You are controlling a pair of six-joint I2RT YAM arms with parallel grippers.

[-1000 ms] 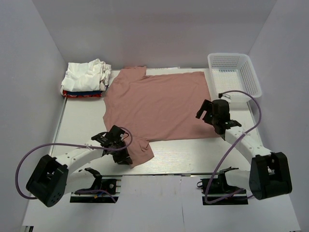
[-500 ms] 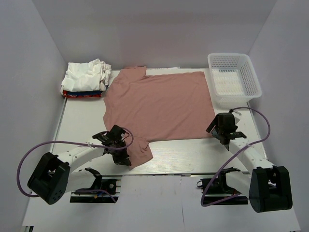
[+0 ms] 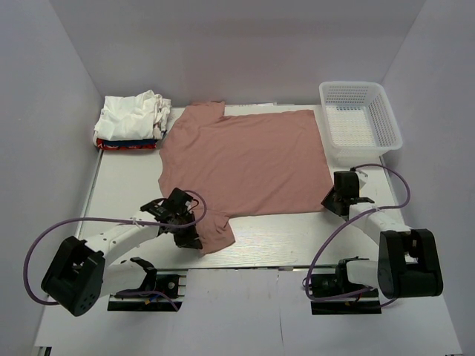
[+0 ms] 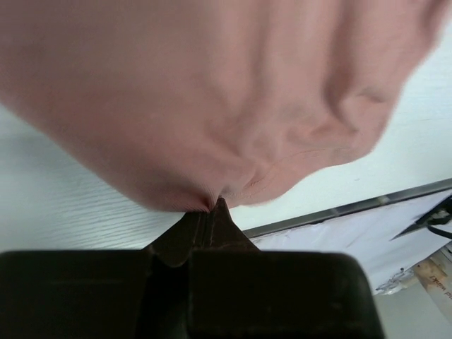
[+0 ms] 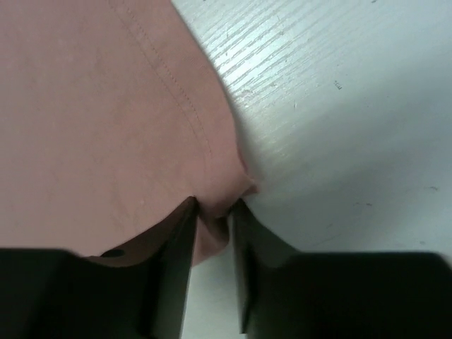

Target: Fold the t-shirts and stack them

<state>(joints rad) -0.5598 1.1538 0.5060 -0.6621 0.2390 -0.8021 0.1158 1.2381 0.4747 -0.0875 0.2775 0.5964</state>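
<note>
The large dusty-pink cloth t-shirt [image 3: 245,159] is being supported flat by the white table [image 3: 126,193]. Its near sleeve is being pinched by the fully closed left gripper [image 4: 212,210], and the right gripper is closing on its near right corner. The white plastic lattice basket [image 3: 390,119] is being seen just beside its far right corner.

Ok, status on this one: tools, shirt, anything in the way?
Left tool shut on pink shirt sleeve. Right tool closing on its hem corner. Shirt flat, nothing on it.
</note>
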